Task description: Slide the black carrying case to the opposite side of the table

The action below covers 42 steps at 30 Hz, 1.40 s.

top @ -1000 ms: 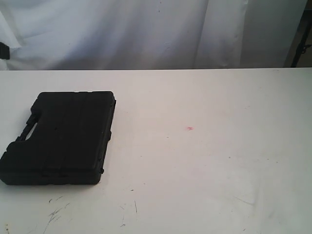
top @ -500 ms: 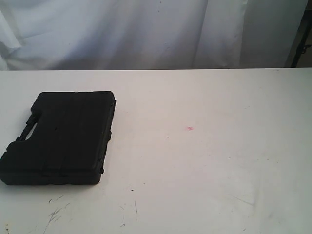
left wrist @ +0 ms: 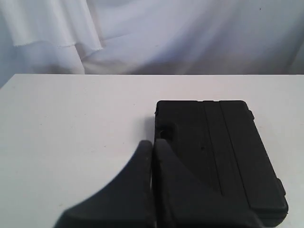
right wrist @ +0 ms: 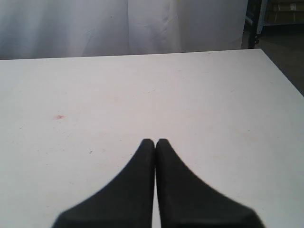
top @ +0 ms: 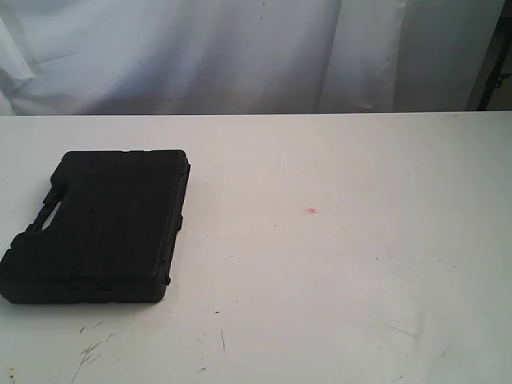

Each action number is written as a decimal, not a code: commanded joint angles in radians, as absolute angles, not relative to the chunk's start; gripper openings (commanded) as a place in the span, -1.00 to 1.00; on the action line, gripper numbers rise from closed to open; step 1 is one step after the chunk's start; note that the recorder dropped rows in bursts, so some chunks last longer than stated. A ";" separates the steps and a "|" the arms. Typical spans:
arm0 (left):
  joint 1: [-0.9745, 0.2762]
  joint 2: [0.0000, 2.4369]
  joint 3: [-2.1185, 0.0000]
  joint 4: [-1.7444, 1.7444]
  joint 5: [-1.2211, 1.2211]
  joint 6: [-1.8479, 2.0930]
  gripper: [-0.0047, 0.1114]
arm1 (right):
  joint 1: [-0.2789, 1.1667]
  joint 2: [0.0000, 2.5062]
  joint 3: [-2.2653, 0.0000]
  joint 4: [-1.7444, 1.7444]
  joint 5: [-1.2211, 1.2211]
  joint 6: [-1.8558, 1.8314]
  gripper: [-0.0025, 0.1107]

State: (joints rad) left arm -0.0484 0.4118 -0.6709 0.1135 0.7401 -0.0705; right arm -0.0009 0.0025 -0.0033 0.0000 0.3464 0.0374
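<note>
High overview, low wrist-cams (shared table [top: 344, 160])

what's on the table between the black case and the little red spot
Nothing. In the exterior view, the stretch of table between the case and the red spot is bare white surface.

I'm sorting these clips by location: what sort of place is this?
Most likely a lab or test bench, not a home: a large scratched white tabletop, a draped white cloth backdrop hung behind it, and one black plastic carrying case lying alone on it.
</note>
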 commanded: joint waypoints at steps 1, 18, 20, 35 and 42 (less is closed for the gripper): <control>-0.052 0.409 -0.645 0.119 0.704 -0.077 -0.92 | -0.008 0.000 0.000 -0.007 0.346 0.036 -0.96; 0.019 0.093 -0.203 0.033 0.288 -0.142 -0.92 | -0.008 0.000 0.000 0.000 0.346 0.036 -0.96; 0.024 0.059 -0.175 -0.014 0.288 -0.125 -0.92 | -0.008 0.000 0.000 0.000 0.346 0.036 -0.96; -0.039 0.000 0.000 -0.039 0.314 -0.025 -0.92 | -0.008 0.000 0.000 0.000 0.346 0.036 -0.96; -0.039 0.000 0.000 -0.039 0.314 -0.025 -0.92 | -0.008 0.000 0.000 0.000 0.346 0.036 -0.96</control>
